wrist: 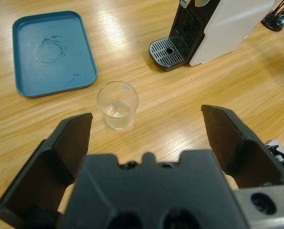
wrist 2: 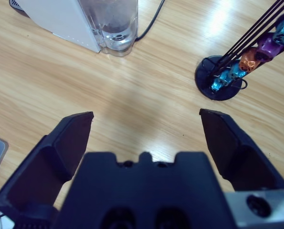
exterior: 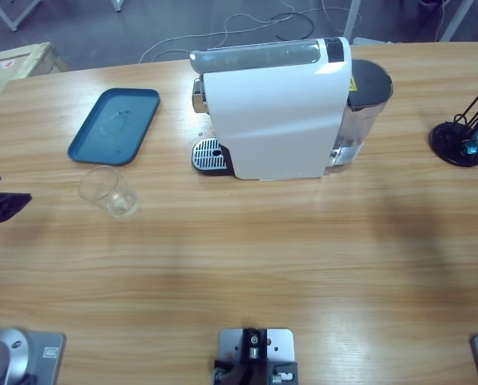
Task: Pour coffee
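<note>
Across the whole high view runs the wooden desk (exterior: 247,265). At upper centre stands the white coffee machine (exterior: 275,112), a blue tray (exterior: 115,124) to its left. Below the tray sits a clear glass (exterior: 111,191); it holds no coffee. Left gripper (wrist: 147,133) and right gripper (wrist 2: 146,126): fingers apart, gripping nothing.

Matte black plastic throughout the left gripper (wrist: 147,133); two broad wedge-shaped jaws with hollowed inner faces; blocky black body with round recesses; silver-grey metal plate bearing a dark hole at lower right; same build on the right gripper (wrist 2: 146,131).
</note>
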`<action>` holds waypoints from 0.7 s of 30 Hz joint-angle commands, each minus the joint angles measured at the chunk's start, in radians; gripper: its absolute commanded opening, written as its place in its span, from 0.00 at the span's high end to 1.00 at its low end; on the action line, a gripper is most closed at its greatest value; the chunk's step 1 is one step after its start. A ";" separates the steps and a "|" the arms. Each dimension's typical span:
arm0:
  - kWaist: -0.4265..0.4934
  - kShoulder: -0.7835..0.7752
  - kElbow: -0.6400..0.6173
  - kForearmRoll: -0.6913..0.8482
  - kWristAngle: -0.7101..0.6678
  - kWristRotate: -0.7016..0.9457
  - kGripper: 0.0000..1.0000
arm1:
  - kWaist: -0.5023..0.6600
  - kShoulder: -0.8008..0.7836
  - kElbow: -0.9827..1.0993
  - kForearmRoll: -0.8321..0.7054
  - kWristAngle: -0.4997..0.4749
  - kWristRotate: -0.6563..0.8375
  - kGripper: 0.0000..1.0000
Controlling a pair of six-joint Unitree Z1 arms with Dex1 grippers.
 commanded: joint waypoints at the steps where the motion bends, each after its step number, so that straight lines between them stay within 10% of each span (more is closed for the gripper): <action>1: -0.009 -0.003 0.022 -0.002 -0.015 0.017 0.00 | 0.014 -0.006 0.021 -0.012 0.007 -0.009 0.00; 11: -0.009 0.050 -0.081 0.018 -0.013 0.016 0.01 | 0.014 0.005 0.017 -0.006 0.007 -0.009 0.00; 21: -0.009 0.584 -0.461 0.001 -0.161 -0.220 0.00 | 0.014 0.014 0.019 -0.012 0.004 -0.008 0.00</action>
